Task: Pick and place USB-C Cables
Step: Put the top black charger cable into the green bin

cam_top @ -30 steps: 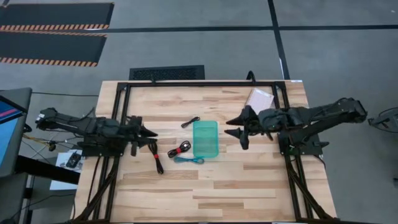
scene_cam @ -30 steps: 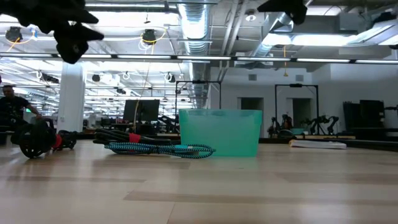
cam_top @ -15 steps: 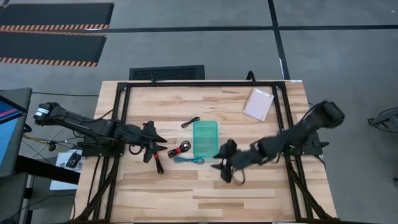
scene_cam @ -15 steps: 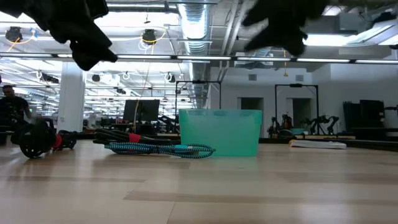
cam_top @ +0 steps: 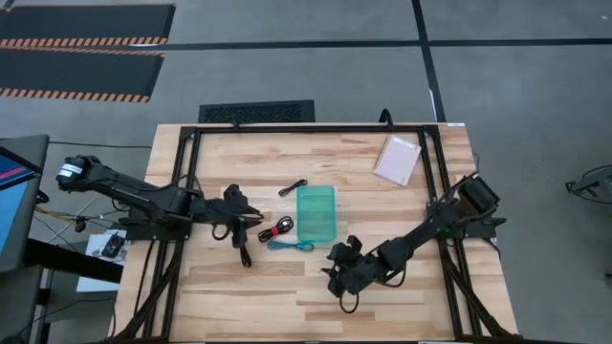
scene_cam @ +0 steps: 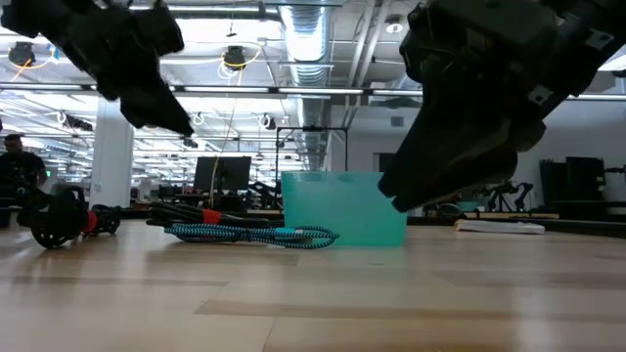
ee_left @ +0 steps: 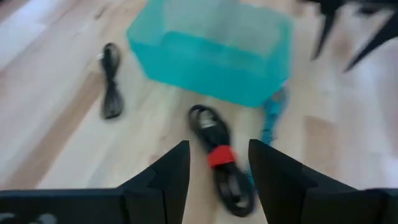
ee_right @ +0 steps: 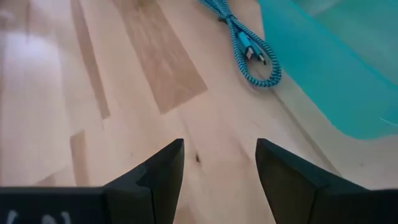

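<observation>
Several short USB-C cables lie on the wooden table left of the translucent teal tray. A black bundle with a red tie lies beside a teal-blue cord. Another red-tied black bundle and a plain black one lie nearby. My left gripper is open, hovering just left of the red-tied bundle. My right gripper is open above bare wood, on the near side of the tray and the teal-blue cord.
A pale flat packet lies at the table's far right corner. A black frame runs along the far and side edges. Bare wood stretches along the near edge. A person shows far off in the room.
My right gripper has swung from the tray's right side toward the near edge and leftward, dropping low, and now sits near the teal-blue cord. My left gripper has moved right, toward the red-tied bundle and the tray. No cable has moved.
</observation>
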You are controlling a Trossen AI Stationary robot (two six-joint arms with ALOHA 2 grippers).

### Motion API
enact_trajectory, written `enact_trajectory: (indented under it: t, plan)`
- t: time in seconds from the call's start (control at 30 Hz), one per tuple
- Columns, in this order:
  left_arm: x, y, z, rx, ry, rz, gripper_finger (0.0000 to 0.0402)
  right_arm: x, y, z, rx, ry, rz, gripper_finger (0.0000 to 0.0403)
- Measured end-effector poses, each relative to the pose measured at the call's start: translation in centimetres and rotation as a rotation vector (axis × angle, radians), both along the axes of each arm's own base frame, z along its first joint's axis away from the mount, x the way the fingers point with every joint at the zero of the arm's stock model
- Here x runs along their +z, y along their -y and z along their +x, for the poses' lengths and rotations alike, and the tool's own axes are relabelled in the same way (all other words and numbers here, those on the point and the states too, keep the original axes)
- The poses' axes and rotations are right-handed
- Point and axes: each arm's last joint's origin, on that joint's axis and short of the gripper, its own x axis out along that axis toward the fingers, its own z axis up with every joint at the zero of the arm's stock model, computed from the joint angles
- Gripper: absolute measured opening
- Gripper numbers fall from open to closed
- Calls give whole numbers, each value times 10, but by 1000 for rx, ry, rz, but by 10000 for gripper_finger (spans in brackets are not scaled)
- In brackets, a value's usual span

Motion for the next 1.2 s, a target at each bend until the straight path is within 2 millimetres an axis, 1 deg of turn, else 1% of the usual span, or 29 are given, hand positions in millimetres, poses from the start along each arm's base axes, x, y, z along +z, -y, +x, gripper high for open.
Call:
enact_trajectory:
  t: [0.07, 0.2, 0.33, 0.4, 0.5, 0.6, 0.67, 0.7, 0.77, 0.83, 0.9, 0.97, 1.03, 1.13, 1.2]
  plan:
    - [-6, 1, 5, 13, -19, 36, 151, -1, 0, 0, -7, -2, -5, 223]
    - [-13, 6, 20, 20, 22, 123, 152, -1, 1, 1, -15, 2, -6, 223]
    - [-18, 3, 32, 77, 59, 246, 152, 1, 1, 1, -27, 11, -1, 223]
    - [-17, -1, 36, 82, 74, 270, 152, 1, 0, 0, -31, 13, 7, 223]
    - [-16, -11, 44, 17, 105, 249, 152, 1, -3, -1, -35, 22, 23, 223]
    - [-16, -28, 47, 2, 109, 242, 151, 2, -5, -1, -31, 27, 28, 223]
    - [-14, -43, 48, 29, 116, 232, 151, 11, -6, 2, -10, 44, 15, 223]
    - [-14, -50, 48, 34, 117, 223, 151, 22, -5, 4, 10, 61, 0, 223]
    - [-14, -64, 47, 47, 124, 196, 151, 50, 0, 13, 55, 112, -39, 223]
    - [-14, -74, 46, 56, 132, 163, 151, 79, 13, 17, 81, 112, -128, 223]
    - [-14, -81, 45, 65, 138, 135, 151, 110, 33, 23, 67, 102, -229, 221]
    - [-13, -86, 44, 73, 145, 115, 151, 139, 60, 25, 37, 71, -345, 216]
    - [-14, -88, 44, 81, 145, 107, 151, 166, 91, 29, 30, 56, -439, 209]
    - [-14, -88, 44, 80, 142, 107, 151, 193, 140, 32, 66, 14, -520, 194]
    - [-14, -88, 44, 76, 139, 108, 151, 204, 175, 36, 114, 6, -546, 183]
